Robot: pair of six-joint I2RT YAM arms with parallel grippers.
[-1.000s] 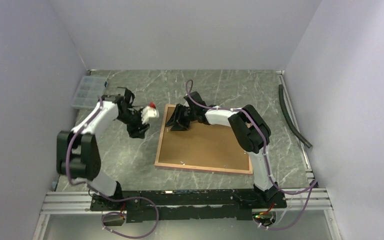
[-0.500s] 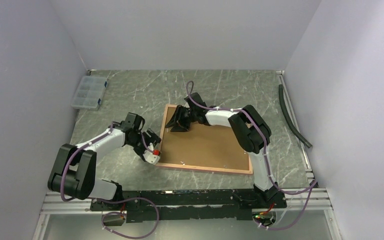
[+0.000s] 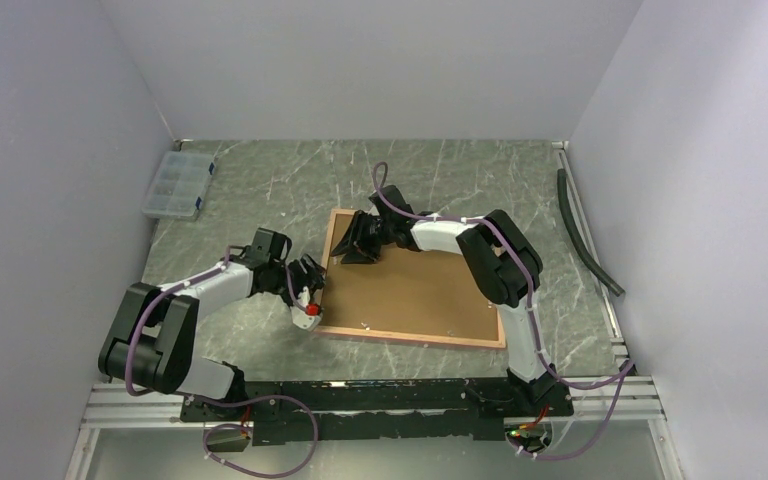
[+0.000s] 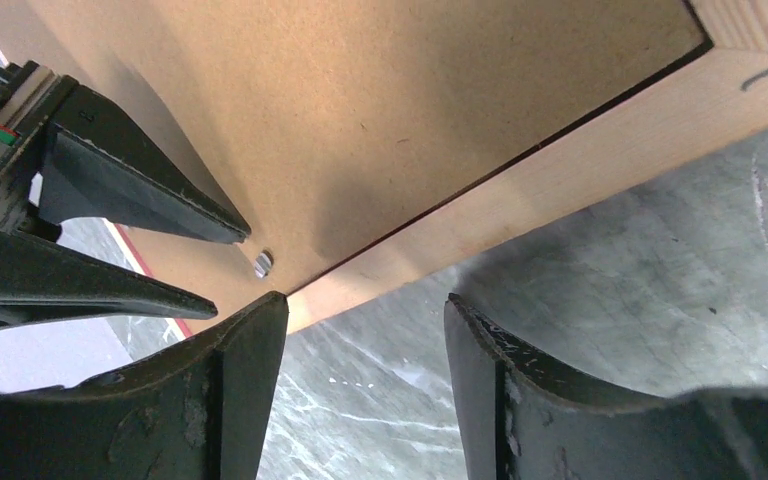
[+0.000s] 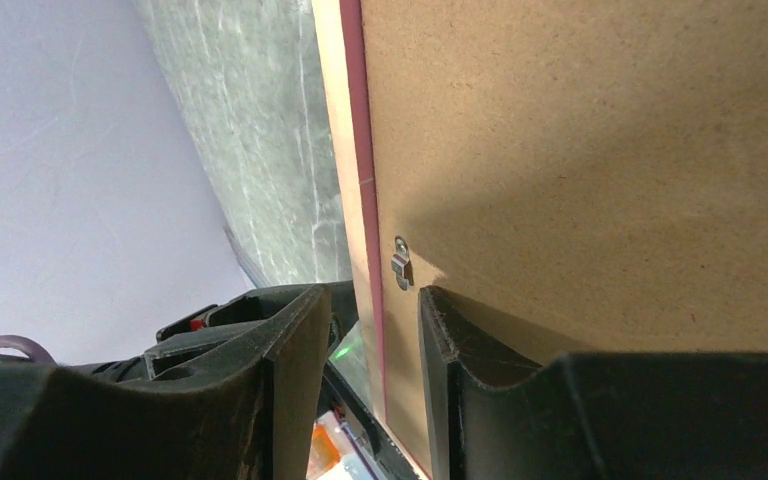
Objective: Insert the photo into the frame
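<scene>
The frame (image 3: 412, 338) lies back up on the table, its tan rail (image 4: 580, 165) around a plain brown backing board (image 3: 415, 290). The photo is hidden. My left gripper (image 3: 314, 287) hovers low beside the frame's left rail, near the front corner. In the left wrist view this gripper (image 4: 365, 305) is open, with only bare table between its fingers (image 4: 245, 385). My right gripper (image 3: 356, 246) sits at the far left corner. Seen from its wrist, the right gripper (image 5: 370, 295) is open and straddles the rail (image 5: 352, 180), one finger (image 5: 455, 370) over the board beside a small metal tab (image 5: 400, 262).
A clear plastic compartment box (image 3: 175, 185) sits at the back left. A black hose (image 3: 585, 230) lies along the right wall. Grey walls close in three sides, and an aluminium rail (image 3: 380, 400) runs along the near edge.
My left arm has swung down from the back left to the frame's left rail near the front corner. The right arm and the frame have stayed put.
</scene>
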